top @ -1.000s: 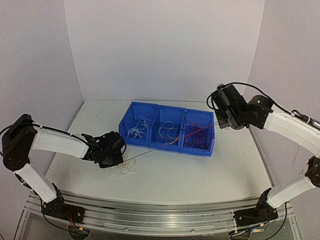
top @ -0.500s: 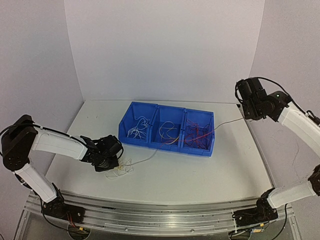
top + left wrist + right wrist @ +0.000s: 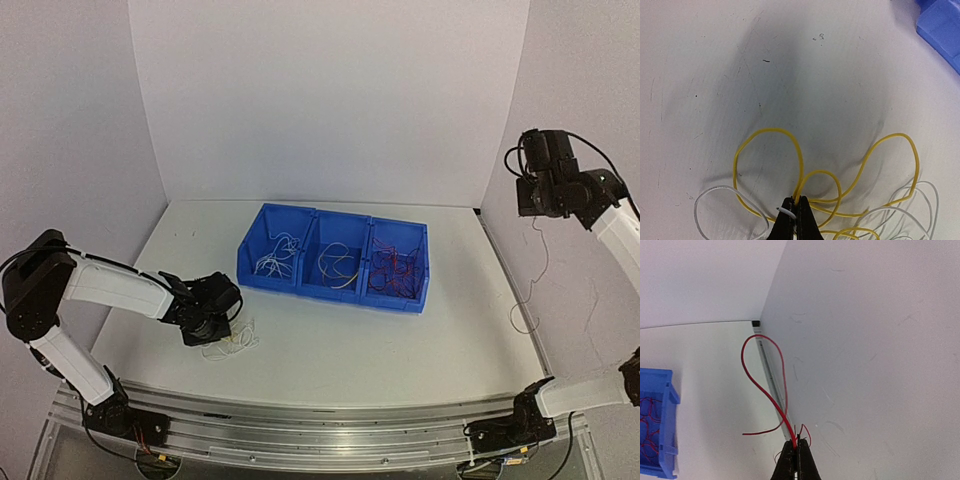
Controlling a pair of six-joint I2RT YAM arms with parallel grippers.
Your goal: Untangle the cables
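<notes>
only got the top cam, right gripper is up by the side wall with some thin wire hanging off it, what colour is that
Observer: Red. In the right wrist view the right gripper is shut on one red wire that makes a single open loop with a loose end.
Operator: ok and whats the left one pinching
Observer: The left wrist view shows the left gripper shut where several yellow wires meet, with a white wire lying across one finger.
</notes>
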